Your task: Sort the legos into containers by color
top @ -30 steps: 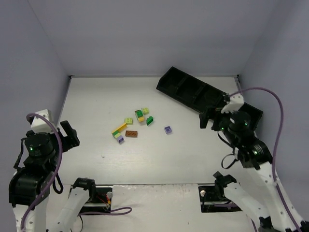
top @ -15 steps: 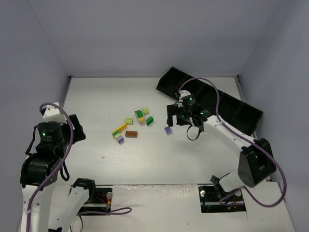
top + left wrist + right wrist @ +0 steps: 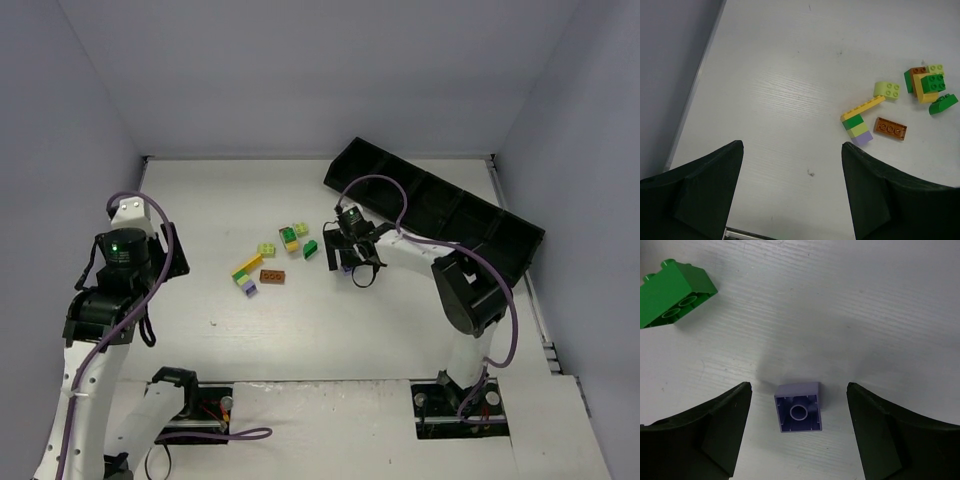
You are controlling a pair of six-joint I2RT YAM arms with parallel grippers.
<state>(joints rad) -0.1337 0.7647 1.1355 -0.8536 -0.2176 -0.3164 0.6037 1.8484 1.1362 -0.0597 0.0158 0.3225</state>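
Jaws of your right gripper [image 3: 798, 392] spread wide, lilac brick [image 3: 798, 413] on the table [image 3: 880, 300] between them, touching neither, green brick [image 3: 672, 297] nearby, your left gripper [image 3: 791, 155] likewise parted, mixed brick pile [image 3: 875, 120] ahead.

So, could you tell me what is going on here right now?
Two arms are sorting Lego bricks by colour. The right gripper is open around a lilac brick on the table, jaws either side, not touching it. The left gripper is open too, over the table left of the other bricks, which lie in a loose cluster. The black tray sits at the back right.
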